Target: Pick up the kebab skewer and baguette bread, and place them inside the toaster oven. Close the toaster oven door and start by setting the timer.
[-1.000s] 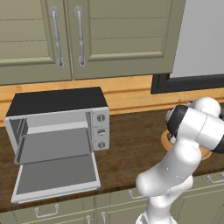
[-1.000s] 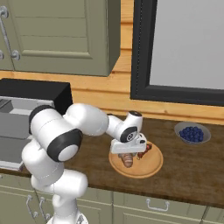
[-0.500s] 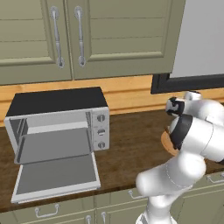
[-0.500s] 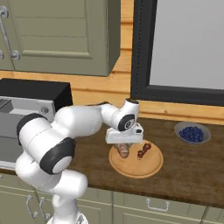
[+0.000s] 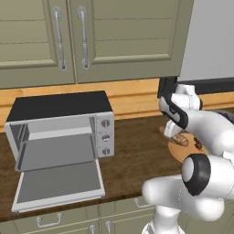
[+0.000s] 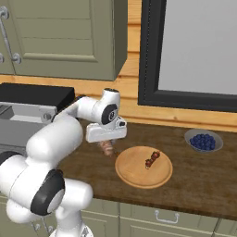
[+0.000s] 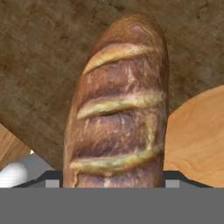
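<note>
My gripper [image 6: 107, 140] is shut on the baguette bread [image 6: 108, 148], a golden-brown scored loaf that hangs just above the counter, left of the round wooden plate [image 6: 139, 178]. In the hand view the baguette bread [image 7: 118, 105] stands lengthwise between my gripper's [image 7: 113, 180] fingertips. The kebab skewer [image 6: 152, 159] lies on the plate with its dark red chunks. In the left base view my gripper [image 5: 175, 130] holds the baguette bread [image 5: 177, 138] over the plate's [image 5: 182, 154] left rim. The toaster oven [image 5: 59, 128] stands at the left with its door [image 5: 59, 185] dropped open.
A grey bowl of blueberries [image 6: 202, 140] sits at the right end of the counter. A dark-framed window [image 6: 185, 51] and green wall cabinets [image 5: 91, 36] rise behind. Bare wooden counter [image 5: 137, 155] lies between the oven and the plate.
The arm has lifted the baguette off the plate and carried it left, toward the oven side. The skewer stays on the plate.
</note>
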Robot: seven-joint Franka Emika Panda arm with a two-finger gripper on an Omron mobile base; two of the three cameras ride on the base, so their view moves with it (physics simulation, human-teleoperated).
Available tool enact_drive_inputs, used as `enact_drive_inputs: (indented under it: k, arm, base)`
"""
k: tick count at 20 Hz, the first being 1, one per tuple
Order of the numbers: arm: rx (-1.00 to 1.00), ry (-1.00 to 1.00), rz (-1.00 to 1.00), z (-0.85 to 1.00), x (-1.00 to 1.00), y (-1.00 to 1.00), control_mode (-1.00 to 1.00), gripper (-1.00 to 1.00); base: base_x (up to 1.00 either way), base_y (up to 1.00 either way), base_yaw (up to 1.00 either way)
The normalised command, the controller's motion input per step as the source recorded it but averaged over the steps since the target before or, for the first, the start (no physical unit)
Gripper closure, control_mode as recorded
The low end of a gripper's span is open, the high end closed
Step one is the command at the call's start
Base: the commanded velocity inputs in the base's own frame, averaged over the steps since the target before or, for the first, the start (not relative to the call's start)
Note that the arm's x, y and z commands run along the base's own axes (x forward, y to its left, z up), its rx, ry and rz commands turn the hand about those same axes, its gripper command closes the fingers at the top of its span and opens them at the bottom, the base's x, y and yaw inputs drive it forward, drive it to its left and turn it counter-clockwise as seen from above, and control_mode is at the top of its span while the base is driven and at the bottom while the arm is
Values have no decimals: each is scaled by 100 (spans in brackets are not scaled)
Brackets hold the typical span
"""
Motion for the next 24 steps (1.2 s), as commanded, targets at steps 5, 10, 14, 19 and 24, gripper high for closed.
enact_drive_inputs:
  k: [5, 10, 14, 19, 24]
  arm:
    - [-9, 0, 21, 29, -55, 100, -100, 100]
    - [-10, -2, 17, 33, -45, 100, -100, 100]
    - [-5, -9, 17, 45, -34, 98, -100, 100]
    - [-5, -7, 16, 53, -20, 95, -100, 100]
    - [-8, -13, 13, 43, -8, 98, -100, 100]
  base:
    - [0, 0, 0]
    - [0, 0, 0]
    - [0, 0, 0]
    - [0, 0, 0]
    - [0, 0, 0]
